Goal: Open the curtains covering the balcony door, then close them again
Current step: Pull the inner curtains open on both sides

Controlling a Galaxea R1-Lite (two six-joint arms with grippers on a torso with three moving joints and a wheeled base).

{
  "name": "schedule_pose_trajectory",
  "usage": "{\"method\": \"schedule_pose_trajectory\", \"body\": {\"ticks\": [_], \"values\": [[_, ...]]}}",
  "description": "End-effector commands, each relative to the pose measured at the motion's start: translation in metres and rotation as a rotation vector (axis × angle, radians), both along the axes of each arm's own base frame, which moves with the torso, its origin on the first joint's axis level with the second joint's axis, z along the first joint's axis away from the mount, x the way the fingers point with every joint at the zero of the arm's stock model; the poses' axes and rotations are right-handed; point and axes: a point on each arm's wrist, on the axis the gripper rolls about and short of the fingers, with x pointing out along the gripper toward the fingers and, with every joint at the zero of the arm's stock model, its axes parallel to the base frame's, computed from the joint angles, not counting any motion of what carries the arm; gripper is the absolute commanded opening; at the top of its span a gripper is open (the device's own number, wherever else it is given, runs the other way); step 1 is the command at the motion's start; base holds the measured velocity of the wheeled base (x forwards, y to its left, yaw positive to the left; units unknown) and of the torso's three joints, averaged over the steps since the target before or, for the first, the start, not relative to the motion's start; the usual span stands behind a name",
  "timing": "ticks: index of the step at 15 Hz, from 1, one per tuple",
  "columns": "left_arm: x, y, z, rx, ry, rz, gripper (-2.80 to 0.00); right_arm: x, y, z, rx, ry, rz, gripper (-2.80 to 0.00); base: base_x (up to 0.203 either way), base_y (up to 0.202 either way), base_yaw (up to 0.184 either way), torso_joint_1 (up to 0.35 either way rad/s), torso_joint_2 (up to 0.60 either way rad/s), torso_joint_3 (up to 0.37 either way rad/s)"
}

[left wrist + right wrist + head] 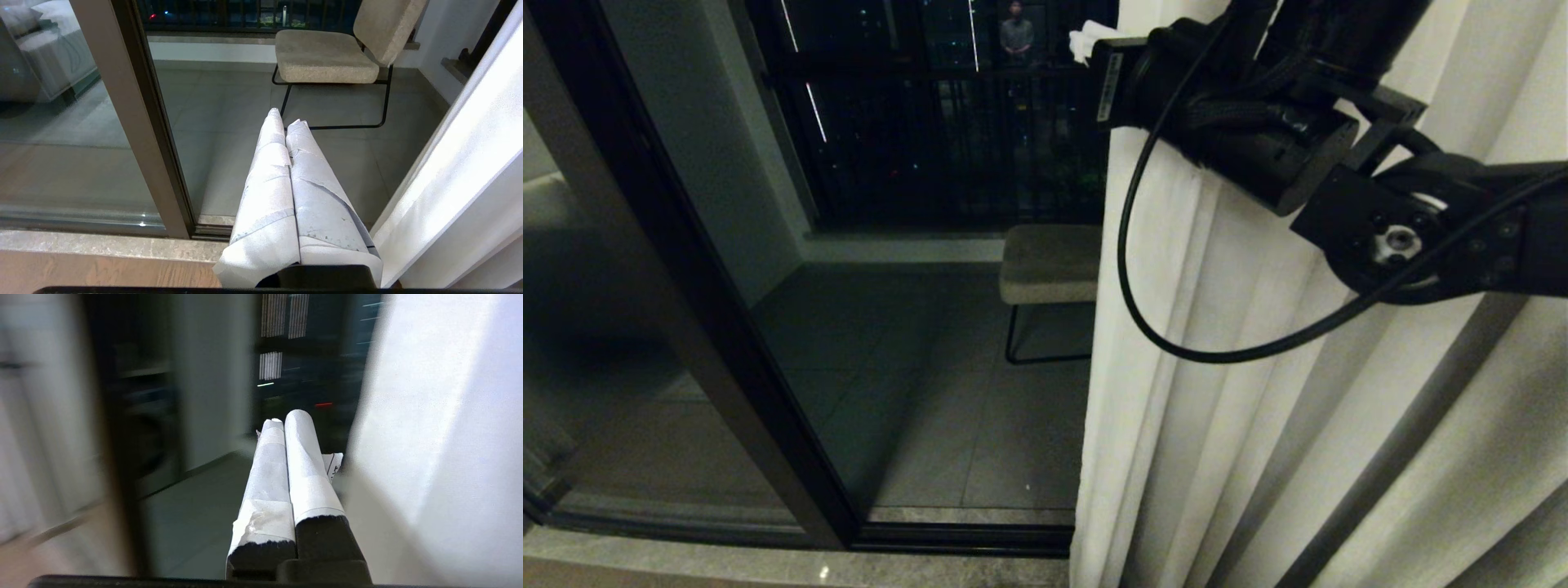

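Hanging gathered in cream folds on the right, the curtains (1339, 425), leaving the glass of the balcony door (686, 269) uncovered on the left. Reaching high beside the curtains' leading edge, the right gripper (286, 420), jaws pressed together on nothing. Idling low near the door sill, the left gripper (286, 118), jaws likewise together, empty.

No text could be read. A narrow white label (1108, 86) stood on the black wrist housing behind the right pincer (1086, 41), its print too small to make out.
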Motion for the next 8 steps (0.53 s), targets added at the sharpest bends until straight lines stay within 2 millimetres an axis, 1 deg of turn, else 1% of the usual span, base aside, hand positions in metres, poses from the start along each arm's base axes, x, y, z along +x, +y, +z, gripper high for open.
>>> {"method": "schedule_pose_trajectory", "body": {"ticks": [1, 3, 8], "values": [[0.000, 0.000, 0.000, -0.001, -0.001, 0.000, -2.80, 0.013, -0.010, -0.003, 0.008, -0.014, -0.103, -2.80, 0.000, 0.000, 0.000, 0.000, 0.00, 0.000], [0.000, 0.000, 0.000, -0.001, -0.001, 0.000, -2.80, 0.017, -0.020, 0.001, 0.020, -0.025, -0.147, -2.80, 0.000, 0.000, 0.000, 0.000, 0.00, 0.000], [0.000, 0.000, 0.000, -0.001, -0.001, 0.000, -2.80, 0.007, -0.053, 0.026, -0.007, -0.104, -0.248, -2.80, 0.000, 0.000, 0.000, 0.000, 0.00, 0.000]]}}
